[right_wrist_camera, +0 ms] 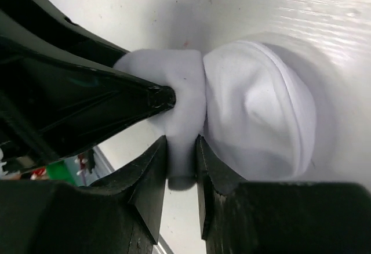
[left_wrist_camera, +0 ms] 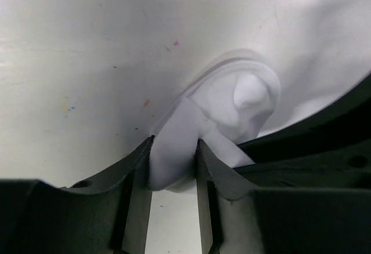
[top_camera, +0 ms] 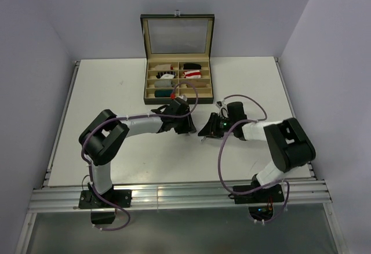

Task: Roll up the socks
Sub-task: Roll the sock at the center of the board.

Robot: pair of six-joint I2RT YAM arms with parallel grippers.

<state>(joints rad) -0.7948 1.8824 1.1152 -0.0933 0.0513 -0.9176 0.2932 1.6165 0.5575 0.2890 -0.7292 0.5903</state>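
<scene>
With the left fingers (left_wrist_camera: 137,176), clamps a flat flap of the white sock (left_wrist_camera: 243,106) at the bottom centre of the left wrist view. Closes there to a narrow gap, with cloth touching both inner faces.

With the right fingers (right_wrist_camera: 149,178), pinches a thick fold of the same white sock (right_wrist_camera: 261,126) at the bottom centre of the right wrist view. Again leaves only a narrow gap, filled by fabric.

In both wrist views, finds the sock's bunched, rounded bulk just above and to the right of the gripped part, lying on the pale worktop (left_wrist_camera: 87,62).

In the right wrist view, meets a glossy black pointed part (right_wrist_camera: 116,100) coming in from the left of the frame, with its tip pressed against the gripped fold.

From above, sees the left arm (top_camera: 139,125) and the right arm (top_camera: 261,131) reaching inward to the centre of the frame, ends nearly touching. Cannot make out the sock in that view, hidden beneath them.

Just above that meeting point, finds an open compartment box (top_camera: 152,98) on the worktop, with its glass-paned lid (top_camera: 177,36) standing upright. Inside, makes out small bundles (top_camera: 194,74) in several compartments, among them red-and-white, black, tan and teal. Cannot tell more at that size.
</scene>
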